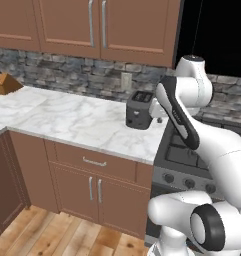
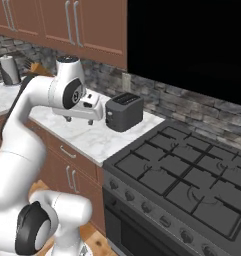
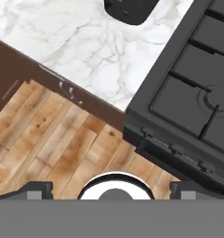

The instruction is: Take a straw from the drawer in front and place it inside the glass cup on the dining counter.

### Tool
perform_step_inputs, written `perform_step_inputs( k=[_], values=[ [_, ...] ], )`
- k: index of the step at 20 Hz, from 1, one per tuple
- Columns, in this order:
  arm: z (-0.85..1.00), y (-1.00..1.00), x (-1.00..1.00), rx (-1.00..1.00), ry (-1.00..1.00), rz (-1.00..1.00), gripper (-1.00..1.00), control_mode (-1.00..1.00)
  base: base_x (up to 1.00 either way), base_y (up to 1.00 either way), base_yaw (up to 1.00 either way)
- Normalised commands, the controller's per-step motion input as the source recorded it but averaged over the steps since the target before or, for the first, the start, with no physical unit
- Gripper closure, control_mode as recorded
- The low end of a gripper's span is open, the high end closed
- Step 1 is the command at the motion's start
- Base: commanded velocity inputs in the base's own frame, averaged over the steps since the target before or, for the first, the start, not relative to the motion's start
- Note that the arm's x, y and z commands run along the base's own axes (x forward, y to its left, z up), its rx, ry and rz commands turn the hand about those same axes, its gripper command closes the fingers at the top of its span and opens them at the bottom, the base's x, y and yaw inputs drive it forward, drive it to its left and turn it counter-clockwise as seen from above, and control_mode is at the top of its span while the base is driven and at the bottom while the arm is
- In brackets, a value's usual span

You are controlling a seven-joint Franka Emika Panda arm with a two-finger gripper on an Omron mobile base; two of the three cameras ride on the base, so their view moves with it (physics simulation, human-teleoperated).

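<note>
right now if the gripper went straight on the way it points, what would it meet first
The open gripper points straight down from above the worktop edge. The middle of its view falls near that edge, beside the stove, so it would probably meet the worktop edge or the wood floor below; depth is unclear.

A dark toaster [image 1: 140,110] stands on the marble worktop [image 1: 67,120], near its end beside the black stove [image 2: 192,175]. Far from the toaster, a knife block [image 1: 6,84] sits by the stone backsplash [image 1: 67,75]. Brown cabinets [image 1: 92,22] hang above; a paper-towel roll [image 2: 9,70] stands beyond.
</note>
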Motion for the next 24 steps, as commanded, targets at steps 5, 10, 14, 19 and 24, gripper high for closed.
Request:
perform_step_inputs(
  k=[5,10,14,19,24],
  values=[
    [-0.19,0.69,-0.04,-0.08,0.09,0.11,-1.0,-1.0,0.0,0.0,0.0],
    [-0.27,1.0,0.0,-0.17,0.09,0.08,-1.0,-1.0,0.0,0.0,0.0],
    [-0.35,1.0,-0.03,-0.2,0.03,0.08,-1.0,-1.0,0.0,0.0,0.0],
    [-0.45,0.99,-0.05,-0.24,0.01,0.09,-1.0,-1.0,0.0,0.0,0.0],
    [-0.52,0.92,-0.06,-0.33,0.0,0.07,-1.0,-1.0,0.0,0.0,0.0]
  ],
)
